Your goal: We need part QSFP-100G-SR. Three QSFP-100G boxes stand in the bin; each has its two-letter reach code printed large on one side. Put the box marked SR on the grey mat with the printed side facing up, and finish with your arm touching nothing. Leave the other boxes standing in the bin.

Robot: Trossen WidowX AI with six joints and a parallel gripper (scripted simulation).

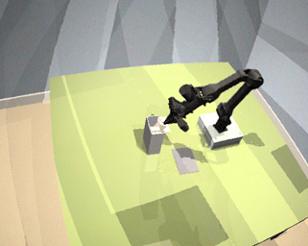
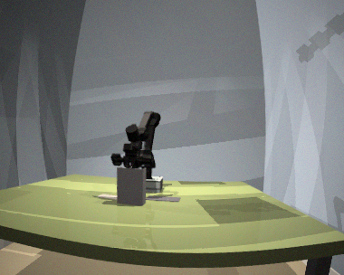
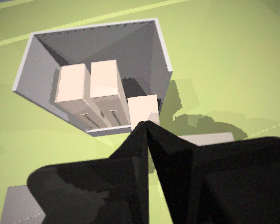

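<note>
While the jaws are held closed on nothing, with their fingertips [image 1: 166, 122] above or against the third box [image 3: 143, 108], two boxes [image 3: 73, 82] [image 3: 104, 77] are kept side by side in the bin [image 1: 152, 142] [image 2: 131, 186] [image 3: 29, 65] on the desk [image 1: 97, 113] [image 2: 181, 235] [image 3: 225, 65]; which is marked SR cannot be told.

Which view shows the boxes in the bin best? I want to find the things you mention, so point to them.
Wrist: all three boxes [image 3: 106, 79] stand apart enough to count inside the bin [image 3: 162, 47] [image 1: 152, 142] [image 2: 131, 186], codes unreadable. Top shows only pale tops, crowded together. Exterior: bin wall hides them.
</note>
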